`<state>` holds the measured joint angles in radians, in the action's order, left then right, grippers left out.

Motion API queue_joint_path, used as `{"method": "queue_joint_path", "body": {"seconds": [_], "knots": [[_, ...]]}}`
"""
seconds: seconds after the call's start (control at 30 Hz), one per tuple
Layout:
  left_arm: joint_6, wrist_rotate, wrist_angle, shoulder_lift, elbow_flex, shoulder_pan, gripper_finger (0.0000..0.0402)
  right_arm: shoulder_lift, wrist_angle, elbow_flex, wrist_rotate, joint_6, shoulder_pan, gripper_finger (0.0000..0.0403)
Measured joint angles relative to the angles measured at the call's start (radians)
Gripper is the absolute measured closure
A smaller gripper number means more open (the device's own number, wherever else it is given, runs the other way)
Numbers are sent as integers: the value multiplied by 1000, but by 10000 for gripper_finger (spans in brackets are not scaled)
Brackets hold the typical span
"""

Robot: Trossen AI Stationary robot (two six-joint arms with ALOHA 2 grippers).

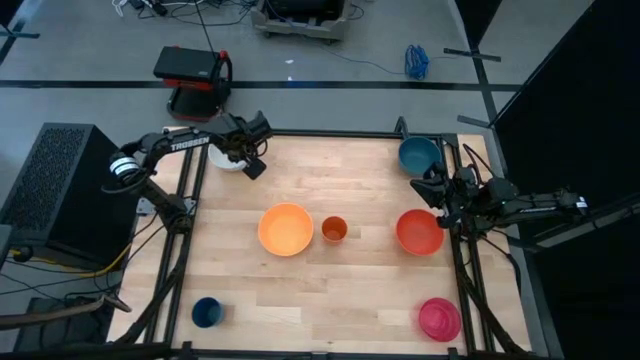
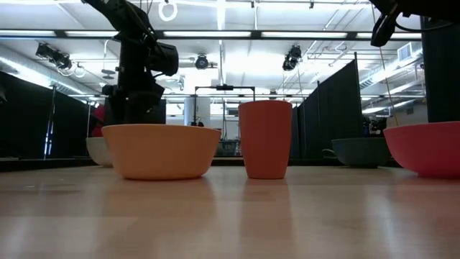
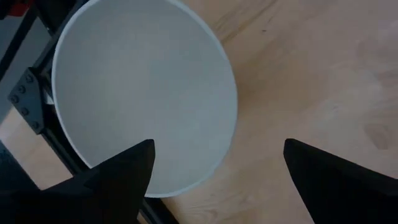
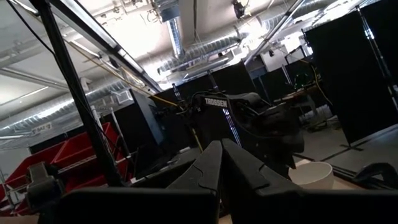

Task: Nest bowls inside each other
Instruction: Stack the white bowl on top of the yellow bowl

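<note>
five bowls, none stacked yet.
left gripper (image 3: 214, 165) hangs with fingers apart over the white bowl (image 3: 143, 93) at eleven o'clock; right gripper (image 1: 437, 192), fingers together, waits at three o'clock.

the left claw (image 1: 243, 152) hides most of the white bowl (image 1: 228, 160); the red-orange bowl (image 2: 428, 148) runs off frame.

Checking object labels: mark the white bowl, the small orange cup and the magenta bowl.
white bowl (image 3: 143, 93): left wrist view, inner floor.
small orange cup (image 2: 265, 140): low view, side wall.
magenta bowl (image 1: 439, 319): high view, inside.
</note>
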<state>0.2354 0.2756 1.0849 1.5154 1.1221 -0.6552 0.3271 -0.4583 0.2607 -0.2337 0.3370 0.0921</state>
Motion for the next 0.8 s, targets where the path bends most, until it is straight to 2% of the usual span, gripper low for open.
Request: {"method": "queue_joint_path", "body": {"seconds": [0.6, 0.63, 0.8], "knots": [[-14, -46, 7, 111, 0, -6, 154, 0, -8, 0, 0, 2, 0, 403], [-15, -46, 8, 115, 0, -7, 163, 0, -8, 0, 0, 2, 0, 403], [-6, -41, 6, 115, 0, -29, 257, 0, -8, 0, 0, 2, 0, 403]]}}
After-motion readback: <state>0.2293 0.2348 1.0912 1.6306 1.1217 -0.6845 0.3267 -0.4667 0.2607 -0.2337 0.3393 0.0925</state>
